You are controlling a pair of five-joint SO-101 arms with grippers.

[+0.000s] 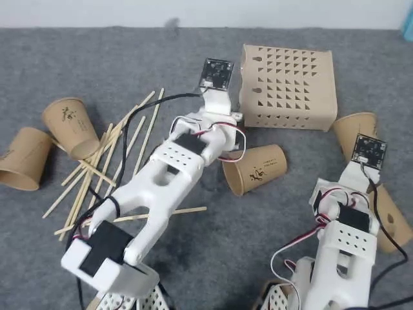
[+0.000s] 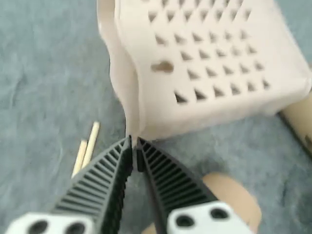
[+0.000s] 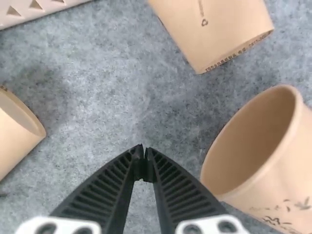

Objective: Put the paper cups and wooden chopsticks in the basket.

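Note:
The perforated cream basket [image 1: 287, 87] lies at the back with a holed wall facing up; its opening is hidden. My left gripper [image 2: 132, 142] is shut and empty, with its tips at the basket's [image 2: 209, 63] near corner. A paper cup [image 1: 255, 169] lies on its side just beside the left arm [image 1: 174, 174]. Wooden chopsticks [image 1: 110, 161] are scattered to the left, and two ends [image 2: 87, 148] lie near the left gripper. My right gripper [image 3: 144, 152] is shut and empty over bare carpet between three cups [image 3: 214, 29] [image 3: 263, 156] [image 3: 14, 131].
Two more cups [image 1: 22, 158] [image 1: 70, 126] lie at the far left beyond the chopsticks. On the right, one cup [image 1: 355, 129] lies by the basket and another [image 1: 393, 223] is partly hidden behind the right arm [image 1: 345, 248]. Grey carpet covers the table.

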